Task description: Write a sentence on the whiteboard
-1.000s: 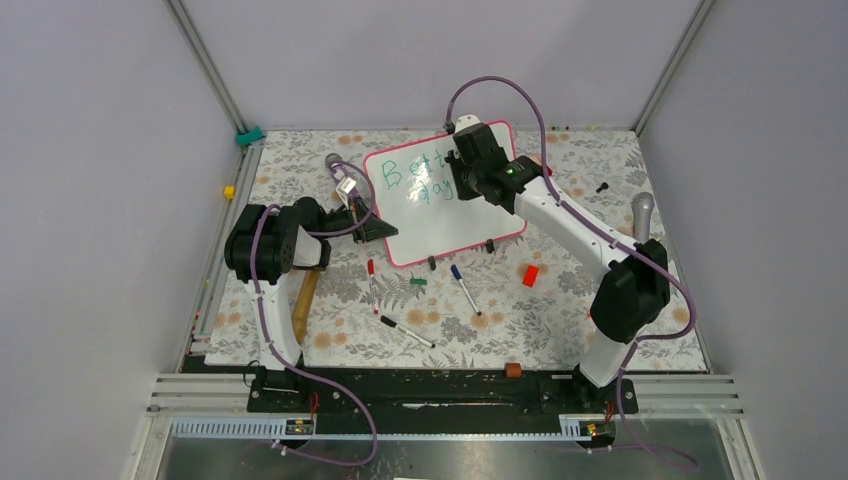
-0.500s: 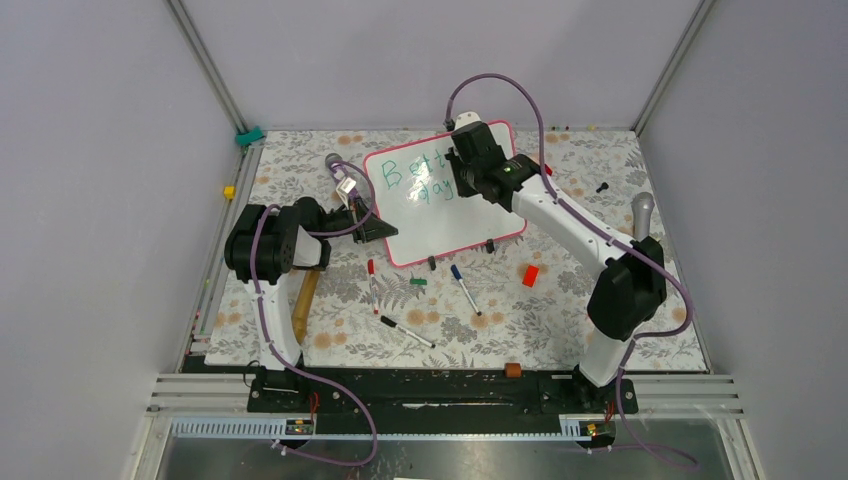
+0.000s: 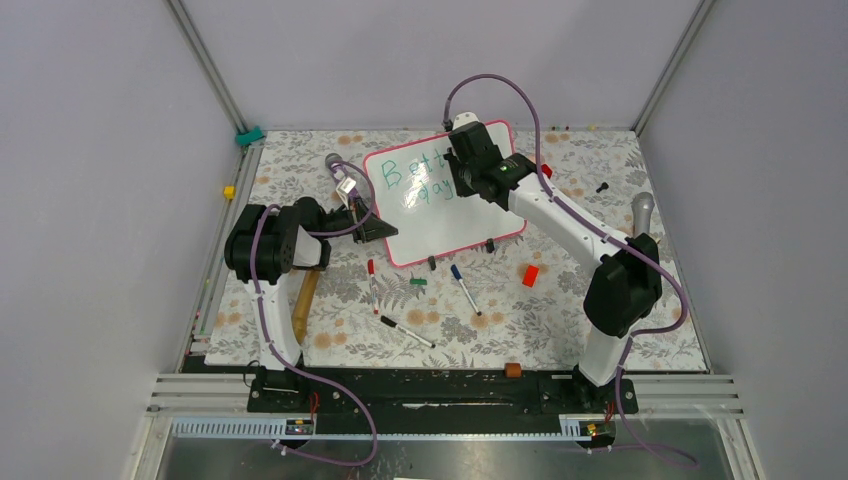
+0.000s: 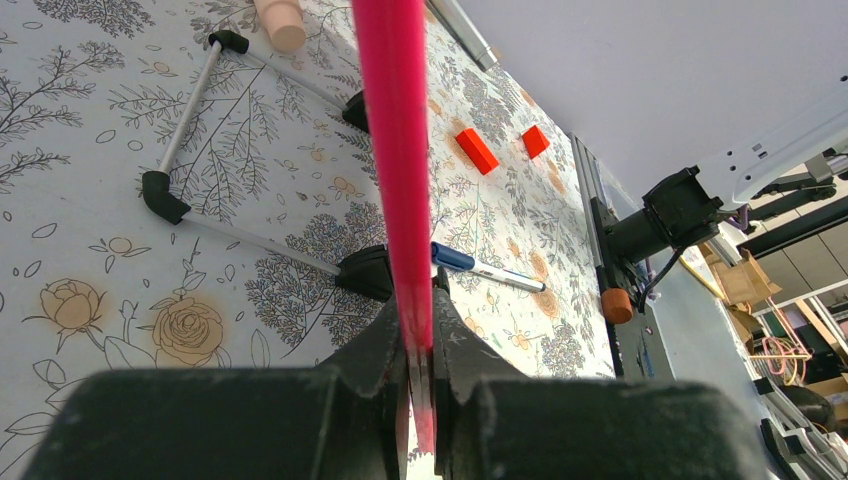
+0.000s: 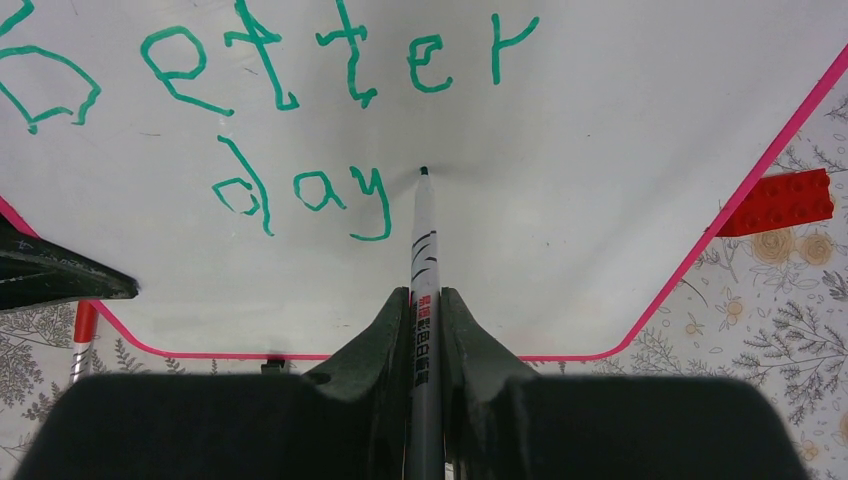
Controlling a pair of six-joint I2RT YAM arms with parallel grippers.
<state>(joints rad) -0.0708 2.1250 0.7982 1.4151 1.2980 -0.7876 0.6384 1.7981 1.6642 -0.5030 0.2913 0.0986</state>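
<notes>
Nearest me in the overhead view, a black-capped marker (image 3: 407,332) lay loose on the flowered table (image 3: 560,330), with a blue-capped pen (image 3: 464,289) and a red pen (image 3: 372,285) a little beyond it.

Past those stood the whiteboard (image 3: 440,225), tilted, in the middle of the far half of the table, with an arm at each side of it.

Only the left wrist camera showed me the grip there. The left claw (image 4: 420,370) was clamped shut on the board's pink frame, which ran up between the fingers. That view also showed the grey rod stand (image 4: 190,120) on the table beside the frame, which I could not make out from above.

Only the right wrist camera made the writing clear. The right claw (image 5: 425,300) was closed on a white marker (image 5: 424,240), and the tip appeared to touch the board just right of the last letter.

The sentence (image 5: 270,110) read "Better" on the top line and "day" below it, in green. From above, the arm covered part of the top word.

The marker's barrel carried red and black print too small for me to read.

A red brick (image 5: 780,203) lay just outside the board's right edge.
</notes>
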